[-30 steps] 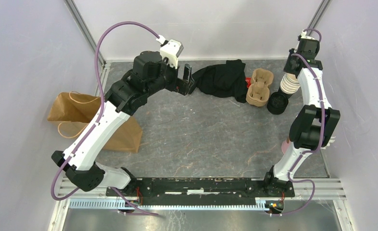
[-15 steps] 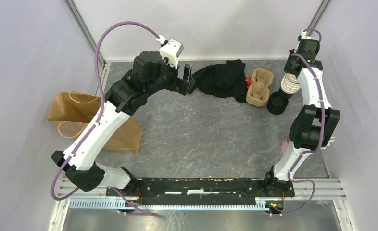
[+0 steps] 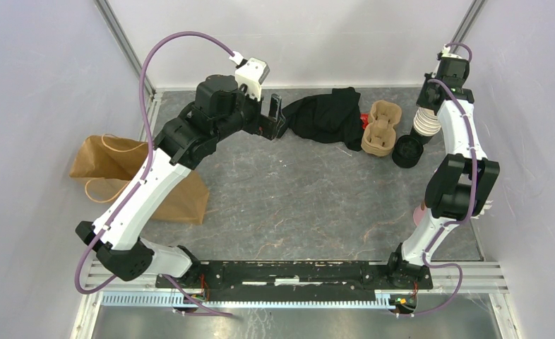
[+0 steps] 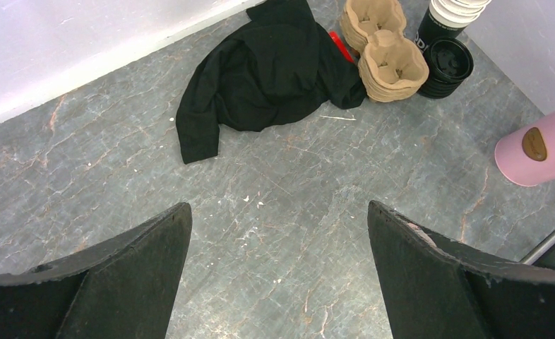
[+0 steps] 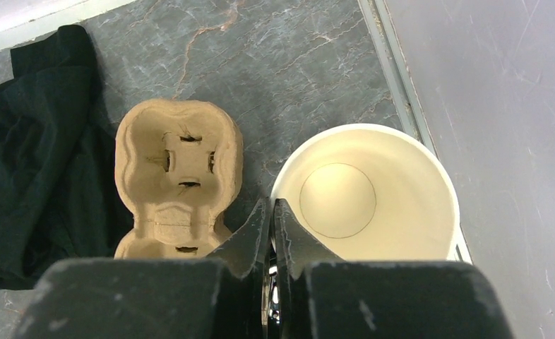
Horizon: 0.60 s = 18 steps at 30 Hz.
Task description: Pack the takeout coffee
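Grey table [image 3: 296, 198]: lidded coffee unseen; light, crushable cup stack [image 5: 402, 212] best gripped by sidewall; right gripper [image 5: 271, 206] clenched at its rim, left gripper [image 4: 278, 206] spread.

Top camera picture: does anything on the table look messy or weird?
Yes. A crumpled black cloth lies heaped at the back, its edge over something red beside the brown pulp cup carrier. The brown paper bag stands upright at the left, open.
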Tool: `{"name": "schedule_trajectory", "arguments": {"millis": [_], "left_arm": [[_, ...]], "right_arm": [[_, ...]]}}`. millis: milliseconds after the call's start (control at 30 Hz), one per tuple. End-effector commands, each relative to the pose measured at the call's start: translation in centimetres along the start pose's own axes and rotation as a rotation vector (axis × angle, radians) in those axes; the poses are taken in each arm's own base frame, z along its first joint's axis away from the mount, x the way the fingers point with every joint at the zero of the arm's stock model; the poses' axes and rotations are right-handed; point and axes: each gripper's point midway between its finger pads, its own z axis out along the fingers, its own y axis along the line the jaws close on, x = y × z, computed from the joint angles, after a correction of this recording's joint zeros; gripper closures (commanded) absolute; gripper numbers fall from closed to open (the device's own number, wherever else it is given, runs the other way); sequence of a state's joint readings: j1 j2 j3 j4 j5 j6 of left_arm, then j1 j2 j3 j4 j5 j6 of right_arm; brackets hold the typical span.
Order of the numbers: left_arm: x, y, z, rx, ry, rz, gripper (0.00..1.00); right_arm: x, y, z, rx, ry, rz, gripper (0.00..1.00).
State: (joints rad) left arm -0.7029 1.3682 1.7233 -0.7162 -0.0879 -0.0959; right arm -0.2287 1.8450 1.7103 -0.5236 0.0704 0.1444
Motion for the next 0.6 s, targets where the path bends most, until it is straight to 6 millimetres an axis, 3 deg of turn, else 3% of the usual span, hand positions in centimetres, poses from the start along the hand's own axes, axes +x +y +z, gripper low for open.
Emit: {"name": "schedule_trajectory", "arguments": {"millis": [0, 200, 567], "left_arm": [[-2.3, 0.0, -1.2, 0.006, -0.068, 0.033, 0.00], [-2.7, 0.0, -1.7, 0.007, -0.082, 0.037, 0.00], [-3.5, -0.6, -2.7, 0.026, -0.109, 0.040, 0.00]], "right_arm": [[-1.2, -0.3, -1.6, 0.007, -0.041, 0.003, 0.95], [-2.1, -0.7, -3.2, 0.022, -0.087, 0.005, 1.00], [-4.2, -1.4, -6.3, 0.088, -0.143, -0.031, 1.00]]}}
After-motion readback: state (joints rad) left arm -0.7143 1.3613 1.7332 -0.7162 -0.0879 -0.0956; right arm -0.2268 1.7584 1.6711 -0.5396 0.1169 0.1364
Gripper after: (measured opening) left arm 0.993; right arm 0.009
